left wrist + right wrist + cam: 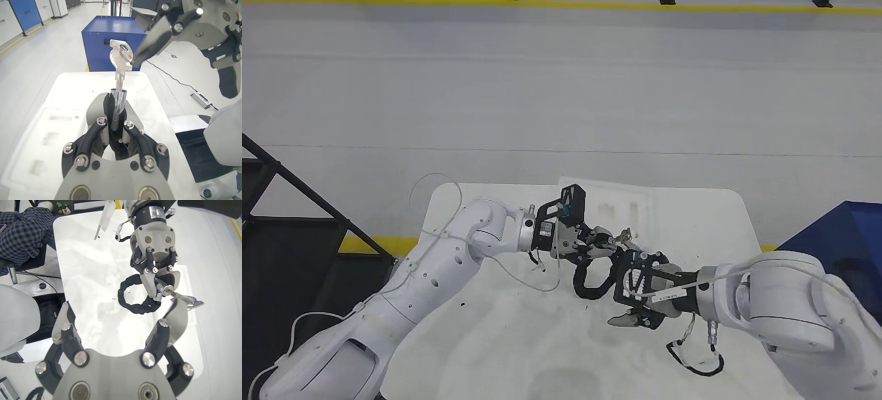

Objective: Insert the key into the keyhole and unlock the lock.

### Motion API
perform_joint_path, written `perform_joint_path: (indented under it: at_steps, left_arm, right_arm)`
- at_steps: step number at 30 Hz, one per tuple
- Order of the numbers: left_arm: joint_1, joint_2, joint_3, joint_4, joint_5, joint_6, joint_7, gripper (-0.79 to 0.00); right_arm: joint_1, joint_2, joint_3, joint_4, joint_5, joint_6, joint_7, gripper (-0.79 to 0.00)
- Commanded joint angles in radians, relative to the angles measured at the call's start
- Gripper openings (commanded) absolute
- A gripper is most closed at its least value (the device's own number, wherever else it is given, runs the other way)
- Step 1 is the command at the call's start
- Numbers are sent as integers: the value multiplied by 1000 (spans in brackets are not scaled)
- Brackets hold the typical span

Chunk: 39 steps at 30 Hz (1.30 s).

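My left gripper (116, 96) is shut on the chrome lock (118, 103) and holds it above the table. The silver key (121, 56) stands with its blade in the keyhole and its head sticking out. In the right wrist view the lock (167, 290) faces me in the left gripper (162, 285), and its black cable loop (132, 298) hangs beside it. My right gripper (122, 306) is open wide. One of its fingers (178, 315) lies against the side of the key (196, 303) head; contact is unclear. From above, both grippers (592, 243) (627, 290) meet mid-table.
A white foam tray (47, 132) with rectangular pockets lies on the white table (492, 340) at its far side (612, 205). A blue cabinet (113, 37) stands on the floor past the table's end. Cables and a power brick (201, 98) lie on the floor.
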Motion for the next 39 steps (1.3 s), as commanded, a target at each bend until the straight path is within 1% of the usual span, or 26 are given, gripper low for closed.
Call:
perform_joint_path:
  at_steps: [1,3,5,11,13,15,16,17,19,20,22,24,29,33,36,37,38,39]
  left_arm:
    - [2,0,-1,-3,9,0,1,-785]
    - [4,1,-2,-7,18,0,3,-785]
    - [6,1,-3,-11,27,0,4,-785]
    - [10,7,-9,-30,55,0,6,-785]
    - [11,9,-8,-40,63,0,4,-785]
    - [13,11,-7,-48,67,0,3,-785]
    - [13,12,-5,-52,69,0,3,-785]
    - [13,13,-4,-54,70,0,1,-785]
    - [12,14,0,-58,70,0,0,-785]
    - [12,15,1,-59,70,0,0,-785]
    - [10,16,4,-60,69,0,-1,-785]
    - [9,18,6,-60,67,0,2,-785]
    - [7,23,13,-65,63,0,7,-785]
    - [5,27,19,-69,59,0,14,-785]
    - [2,30,23,-71,57,0,19,-785]
    - [1,31,25,-71,57,0,20,-785]
    - [1,32,26,-71,56,0,23,-785]
    - [0,33,28,-71,55,0,24,-785]
  right_arm:
    - [4,1,6,-3,-3,1,-4,0]
    - [7,4,18,0,-10,-8,-10,0]
    - [12,7,29,2,-28,-40,-15,0]
    - [24,16,63,26,-58,-172,-76,0]
    - [25,19,68,34,-73,-201,-94,0]
    - [29,22,64,44,-92,-220,-113,-129]
    - [31,23,60,50,-101,-227,-120,-209]
    - [34,24,54,55,-110,-234,-127,-265]
    - [43,26,41,63,-124,-246,-139,-332]
    - [48,27,35,66,-133,-251,-143,-385]
    - [57,28,29,66,-153,-255,-153,-425]
    - [61,28,26,62,-193,-249,-156,-443]
    - [46,30,26,41,-282,-230,-198,-526]
    - [29,33,24,12,-377,-223,-202,-554]
    - [17,34,15,-3,-430,-214,-221,-603]
    - [15,34,13,-5,-442,-213,-227,-640]
    - [12,34,11,-6,-451,-211,-235,-702]
    - [10,34,9,-7,-458,-210,-242,-745]
